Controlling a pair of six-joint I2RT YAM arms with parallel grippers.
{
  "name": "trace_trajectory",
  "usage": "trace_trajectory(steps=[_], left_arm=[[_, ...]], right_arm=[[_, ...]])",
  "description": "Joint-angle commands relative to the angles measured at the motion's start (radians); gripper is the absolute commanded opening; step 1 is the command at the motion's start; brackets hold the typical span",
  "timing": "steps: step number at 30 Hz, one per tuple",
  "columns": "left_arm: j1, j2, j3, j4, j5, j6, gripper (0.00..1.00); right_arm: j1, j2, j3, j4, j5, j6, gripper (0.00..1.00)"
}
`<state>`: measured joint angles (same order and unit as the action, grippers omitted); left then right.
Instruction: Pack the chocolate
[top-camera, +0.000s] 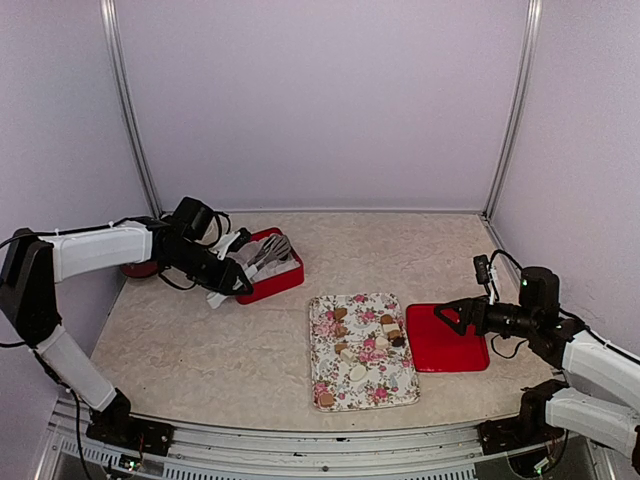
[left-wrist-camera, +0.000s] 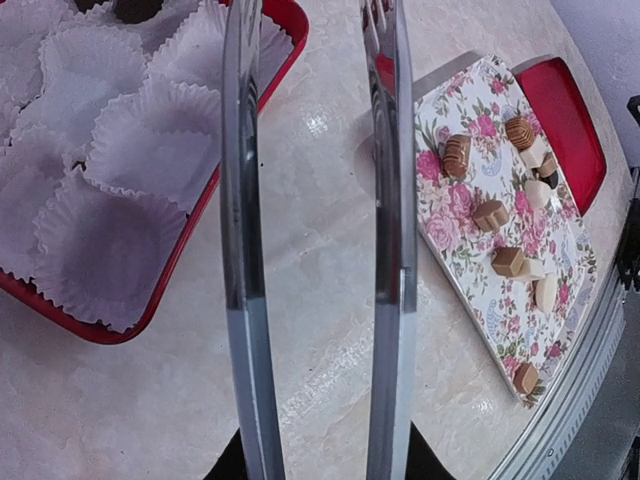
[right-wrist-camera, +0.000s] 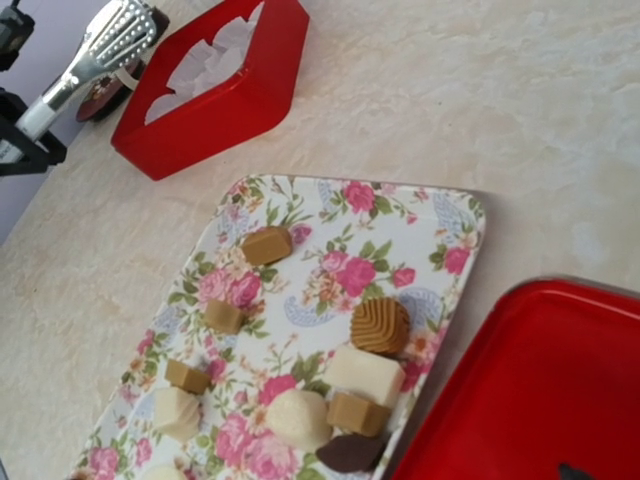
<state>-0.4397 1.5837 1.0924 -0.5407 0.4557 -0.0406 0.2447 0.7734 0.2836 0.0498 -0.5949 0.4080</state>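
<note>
Presently, we log:
Chocolate (top-camera: 362, 345): we count about a dozen pieces on the floral tray (top-camera: 330, 385), mid-bench (top-camera: 200, 350).
Red box (top-camera: 283, 282): white liners (left-wrist-camera: 110, 160), one dark piece visible inside.
Left fingers (left-wrist-camera: 385, 200): parted around silver tongs, beside box; hold unclear to us.
Right fingers (top-camera: 452, 314): over red lid (top-camera: 450, 350); open and empty.

Tan, cream-white and dark brown chocolate (right-wrist-camera: 380, 325) sits on a pink-rose floral tray (right-wrist-camera: 440, 235), by a red box (right-wrist-camera: 215, 100) with white crinkled liners (left-wrist-camera: 130, 150) on the beige marbled desk (top-camera: 200, 340).
</note>
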Motion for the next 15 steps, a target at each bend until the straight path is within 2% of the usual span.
trace_trajectory(steps=[1,15], left_arm=[[0.025,0.016,-0.004,0.042,0.091,-0.031,0.25],[0.022,0.095,0.001,0.037,0.088,-0.042,0.27]], right_arm=[[-0.018,-0.003,0.017,0.024,-0.010,-0.002,1.00],[-0.017,-0.008,0.013,0.022,-0.008,-0.006,1.00]])
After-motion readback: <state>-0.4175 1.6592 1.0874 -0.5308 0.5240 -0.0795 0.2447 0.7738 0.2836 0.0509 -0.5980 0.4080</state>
